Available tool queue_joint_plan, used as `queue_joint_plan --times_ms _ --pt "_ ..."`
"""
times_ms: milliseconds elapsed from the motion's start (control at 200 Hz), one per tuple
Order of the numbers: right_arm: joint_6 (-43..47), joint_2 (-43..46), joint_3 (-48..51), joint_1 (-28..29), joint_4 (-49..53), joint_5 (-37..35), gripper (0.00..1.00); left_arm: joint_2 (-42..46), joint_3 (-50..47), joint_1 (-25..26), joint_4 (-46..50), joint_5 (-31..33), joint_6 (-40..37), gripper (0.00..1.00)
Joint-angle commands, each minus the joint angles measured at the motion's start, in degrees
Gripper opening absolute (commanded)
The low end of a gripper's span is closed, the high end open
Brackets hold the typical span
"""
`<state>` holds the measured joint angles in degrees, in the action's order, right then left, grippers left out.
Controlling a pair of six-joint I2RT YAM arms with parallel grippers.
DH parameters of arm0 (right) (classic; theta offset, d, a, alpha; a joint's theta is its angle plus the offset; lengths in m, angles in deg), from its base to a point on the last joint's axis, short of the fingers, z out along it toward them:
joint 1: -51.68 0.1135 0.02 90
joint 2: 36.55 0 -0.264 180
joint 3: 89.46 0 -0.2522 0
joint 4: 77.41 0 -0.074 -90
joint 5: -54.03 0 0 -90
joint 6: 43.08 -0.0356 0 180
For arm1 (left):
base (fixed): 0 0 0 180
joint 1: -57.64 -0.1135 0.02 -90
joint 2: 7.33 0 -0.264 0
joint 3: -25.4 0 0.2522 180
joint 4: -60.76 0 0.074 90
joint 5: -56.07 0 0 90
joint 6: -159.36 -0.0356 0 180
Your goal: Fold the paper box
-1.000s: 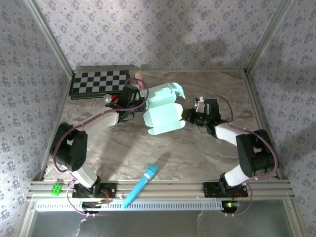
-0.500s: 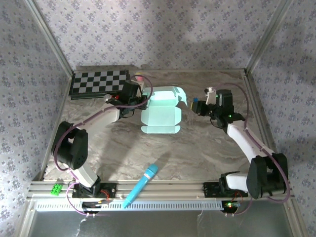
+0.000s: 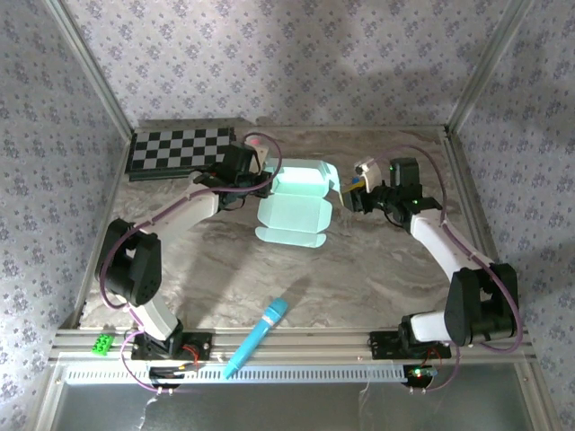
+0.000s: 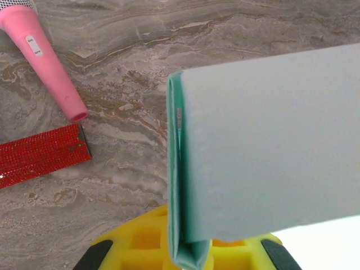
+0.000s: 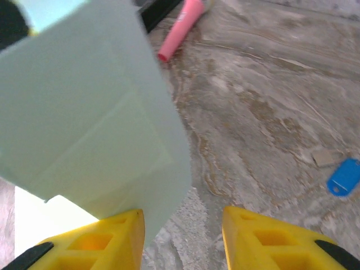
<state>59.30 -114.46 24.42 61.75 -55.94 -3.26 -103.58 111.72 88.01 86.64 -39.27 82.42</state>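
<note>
1. From above: paper box, partly folded, at mid-desk.
2. In left wrist view: box's folded edge clenched in left end effector; pink microphone lying beyond.
3. In right wrist view: right end effector spread, grasping nothing; box corner perhaps brushing one finger.

Marbled table enclosed by floral-papered walls
</note>
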Motion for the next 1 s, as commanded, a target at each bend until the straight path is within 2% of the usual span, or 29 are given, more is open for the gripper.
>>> queue_joint_plan --times_ms 0,540,995 --pt "7.2 -1.1 -2.5 1.5 1.1 3.3 0.43 -0.9 2.2 -0.1 1.1 -1.6 -0.8 0.00" --pt "6.0 -7.1 -7.6 5.2 -1.2 0.4 0.43 -1.3 3.1 0.6 1.3 -4.6 -0.9 0.00" --pt "4.7 -10.8 -9.2 7.8 -6.2 -8.9 0.37 -0.7 4.0 1.5 1.9 -6.5 -3.4 0.00"
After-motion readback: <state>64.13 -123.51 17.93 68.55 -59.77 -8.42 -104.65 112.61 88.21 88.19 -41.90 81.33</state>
